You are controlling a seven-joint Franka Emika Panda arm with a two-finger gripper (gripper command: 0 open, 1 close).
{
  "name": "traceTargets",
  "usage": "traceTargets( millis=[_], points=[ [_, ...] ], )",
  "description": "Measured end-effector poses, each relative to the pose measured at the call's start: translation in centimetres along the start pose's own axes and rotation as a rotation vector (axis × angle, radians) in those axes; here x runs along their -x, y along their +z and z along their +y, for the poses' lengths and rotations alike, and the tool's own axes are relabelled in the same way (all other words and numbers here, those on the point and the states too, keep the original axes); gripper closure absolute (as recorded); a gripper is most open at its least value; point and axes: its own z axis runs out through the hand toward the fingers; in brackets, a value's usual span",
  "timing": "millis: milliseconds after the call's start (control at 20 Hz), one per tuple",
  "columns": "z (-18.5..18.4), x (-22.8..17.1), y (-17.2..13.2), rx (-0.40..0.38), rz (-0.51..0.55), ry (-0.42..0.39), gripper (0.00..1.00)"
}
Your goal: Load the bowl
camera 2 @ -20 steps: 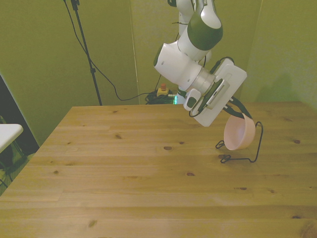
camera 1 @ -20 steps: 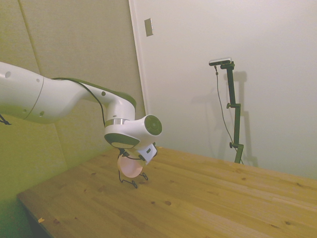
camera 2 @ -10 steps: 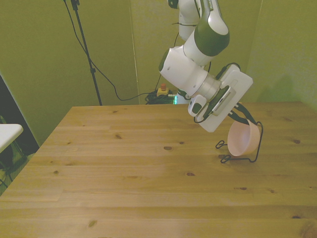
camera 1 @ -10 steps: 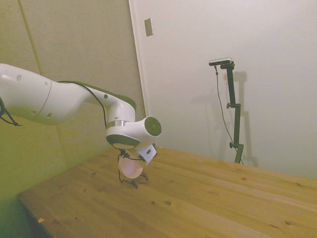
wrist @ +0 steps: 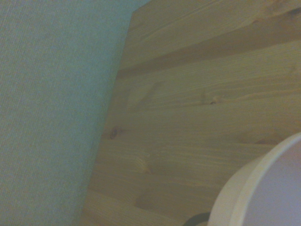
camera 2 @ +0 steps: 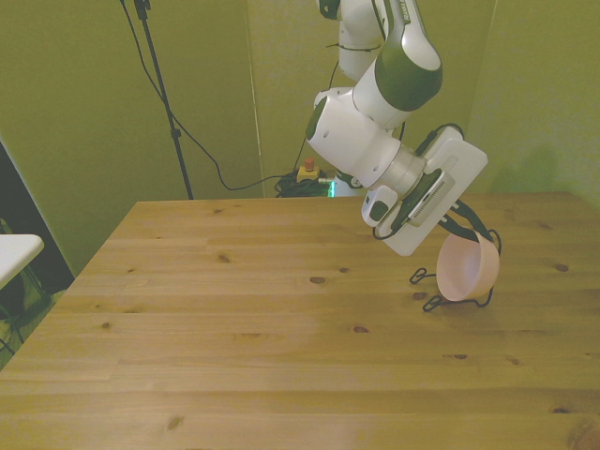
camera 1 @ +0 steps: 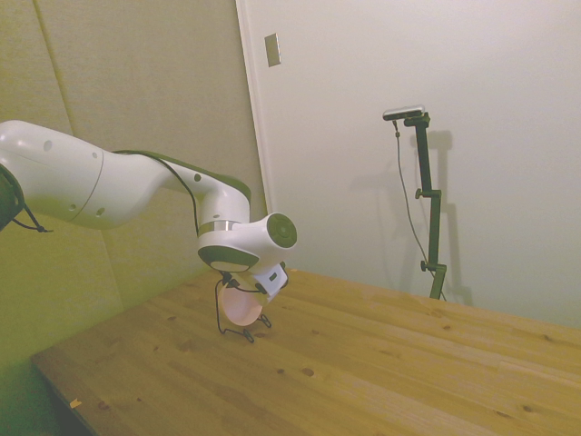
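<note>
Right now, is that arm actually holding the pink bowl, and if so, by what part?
It seems so: the gripper meets the bowl at its upper rim, tipped on its side in the wire rack. The fingers themselves are hidden.

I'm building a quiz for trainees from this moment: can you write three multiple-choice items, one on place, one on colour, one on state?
1. Where is the bowl?
A. at the wire rack, near the front view's right
B. at the table's near edge
C. on the floor

2. What colour is the bowl?
A. blue
B. pale pink
C. black

3. How does the bowl sit?
A. flat, mouth up
B. upside down
C. tipped on its side

Answers: 1 A, the rack's wires frame it; 2 B, plainly pink; 3 C, its mouth faces sideways under the hand.
</note>
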Motion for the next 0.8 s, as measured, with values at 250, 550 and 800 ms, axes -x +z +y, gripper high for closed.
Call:
traceTargets(
  millis=[250,550,800],
  points=[
    [-0.2,-0.4,0.2,0.001,0.000,0.009,1.00],
    [-0.4,-0.7,0.7,0.009,-0.004,0.014,1.00],
    [-0.5,-0.7,1.2,0.025,-0.010,0.016,0.00]
  ],
)
